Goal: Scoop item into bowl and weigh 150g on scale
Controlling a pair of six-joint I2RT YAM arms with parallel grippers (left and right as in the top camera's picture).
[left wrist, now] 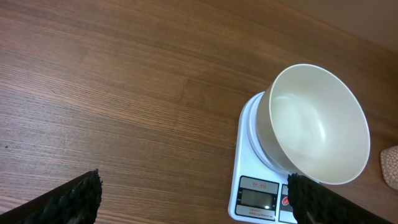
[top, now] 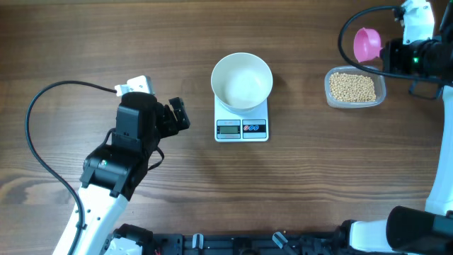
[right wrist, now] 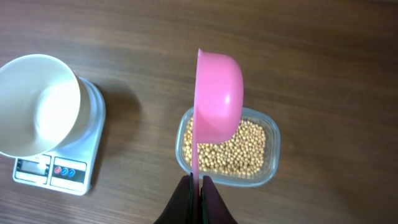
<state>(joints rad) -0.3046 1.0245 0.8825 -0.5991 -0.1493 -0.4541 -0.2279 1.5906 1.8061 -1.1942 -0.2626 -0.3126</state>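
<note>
The wooden bench is carrying everything, and the scale is sitting near its middle with the display facing the robot. The white bowl is standing upright on the scale's platform and is looking empty. It is probably light and smooth, so a knock could slide it, and it needs no holding. To the left of the scale, the left end effector is hovering over bare wood with its fingers spread wide, holding nothing. To the right of the scale, well apart from it, a clear tub is holding the beans in a shallow loose layer. The right end effector is pinching the thin handle of a pink scoop above that tub, with the cup turned on its edge. The beans are likely hard, light and quick to roll, so fingers would be scattering them. Digging with the scoop is the sensible way in. The scoop seems stiff but narrow at the handle, so it may be twisting under load unless it is carried level.
</note>
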